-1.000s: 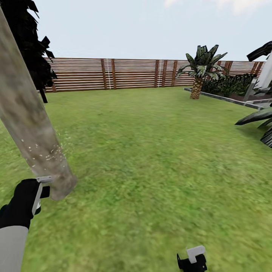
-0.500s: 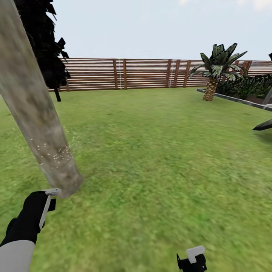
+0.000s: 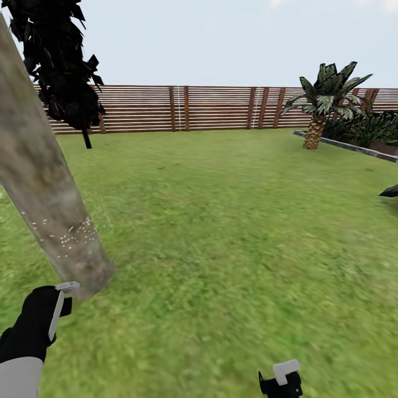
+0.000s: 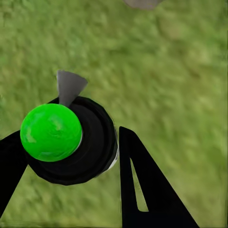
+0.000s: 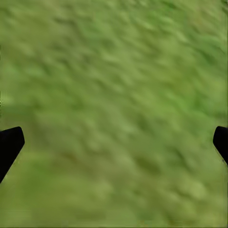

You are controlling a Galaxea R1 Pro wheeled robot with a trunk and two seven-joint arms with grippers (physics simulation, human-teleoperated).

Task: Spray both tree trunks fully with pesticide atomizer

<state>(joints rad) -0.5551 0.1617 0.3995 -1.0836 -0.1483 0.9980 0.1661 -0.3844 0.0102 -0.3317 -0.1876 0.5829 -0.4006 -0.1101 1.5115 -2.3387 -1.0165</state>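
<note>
Clearly the left gripper [image 4: 71, 156] is clenched around the pesticide atomizer [image 4: 71, 142] — black body, green cap — with its grey nozzle [image 4: 69, 85] over the lawn [image 3: 232, 221]. Just beyond, near left, stands the tree trunk [image 3: 50, 210], white specks dotting only a low band. The right gripper [image 5: 114, 142] hangs spread and empty over grass. Risk: with the nozzle so low, spray may land on grass — upper trunk left bare.
</note>
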